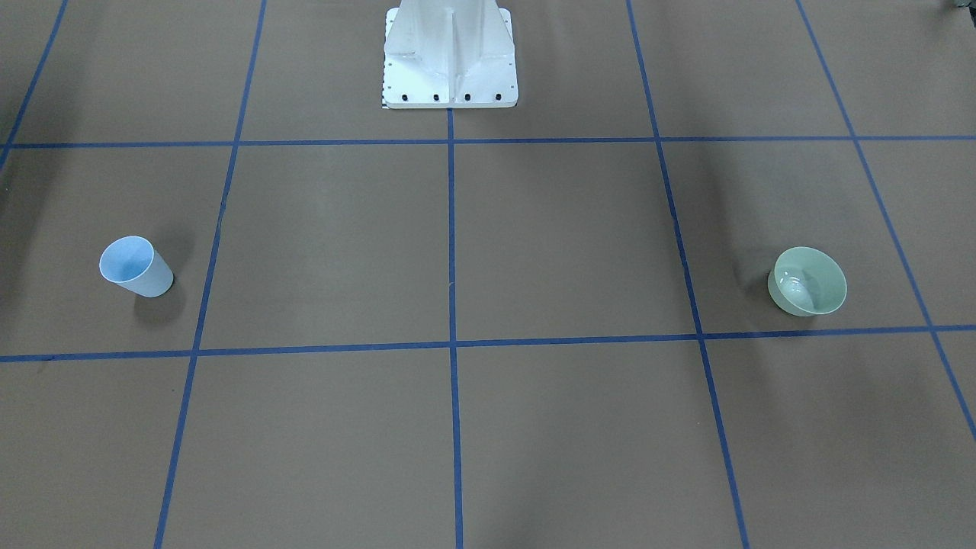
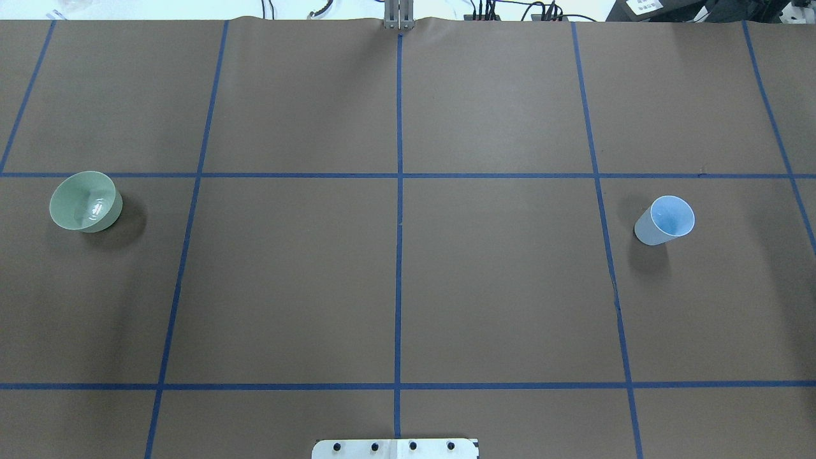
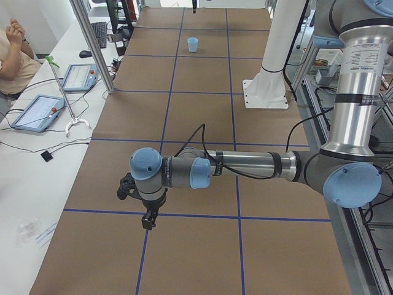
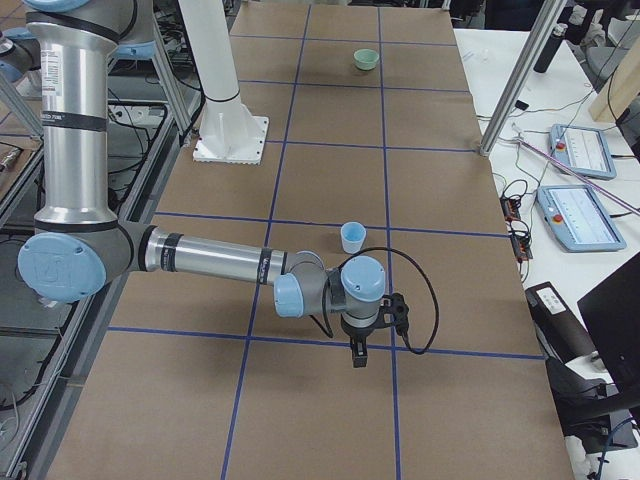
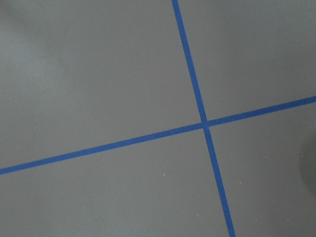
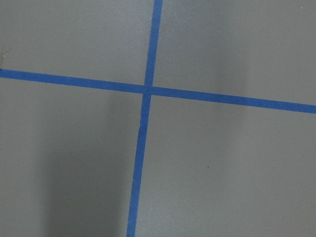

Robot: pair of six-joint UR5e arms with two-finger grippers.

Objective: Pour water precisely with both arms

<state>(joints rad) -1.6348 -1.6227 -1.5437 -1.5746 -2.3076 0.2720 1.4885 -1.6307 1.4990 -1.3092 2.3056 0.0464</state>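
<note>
A pale blue cup [image 2: 665, 220] stands upright on the robot's right side of the brown table, also in the front view [image 1: 136, 267]. A pale green bowl [image 2: 85, 201] stands on the left side [image 1: 810, 281]; a glossy glint shows inside it, and I cannot tell whether it is water. My left gripper [image 3: 147, 220] shows only in the exterior left view, pointing down over the table; the bowl is hidden there. My right gripper [image 4: 358, 355] shows in the exterior right view, pointing down just in front of the cup [image 4: 352, 237]. I cannot tell whether either is open or shut.
The white bolted pedestal [image 1: 450, 61] stands at the robot's edge, mid-table. Blue tape lines [image 2: 399, 255] grid the table. Both wrist views show only bare table and a tape cross [image 5: 204, 123]. An operator [image 3: 12, 49] and control tablets [image 3: 37, 112] are beside the table.
</note>
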